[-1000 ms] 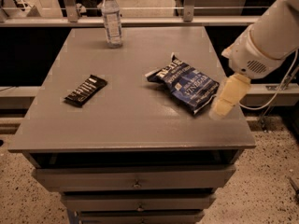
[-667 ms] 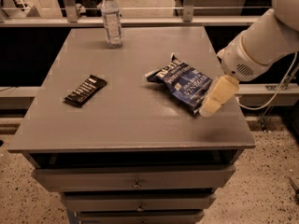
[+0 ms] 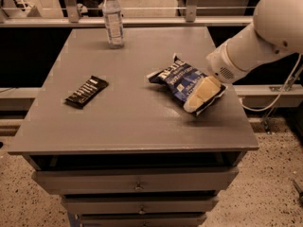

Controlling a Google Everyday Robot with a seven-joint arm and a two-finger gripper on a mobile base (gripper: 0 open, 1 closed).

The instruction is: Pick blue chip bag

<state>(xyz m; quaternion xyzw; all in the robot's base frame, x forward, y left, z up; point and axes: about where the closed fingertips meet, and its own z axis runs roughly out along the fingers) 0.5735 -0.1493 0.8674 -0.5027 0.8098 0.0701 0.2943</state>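
Blue chip bag [image 3: 176, 78] is partly hidden beneath the gripper [image 3: 193, 103], its grip impossible to tell.

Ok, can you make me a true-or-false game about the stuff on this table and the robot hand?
1. The gripper is over the near right end of the blue chip bag. True.
2. The water bottle is lying on its side. False: it stands upright near the far edge of the table.
3. The black bar wrapper lies on the picture's left side of the blue chip bag. True.
4. The blue chip bag is touching the water bottle. False: they are well apart, with bare tabletop between them.
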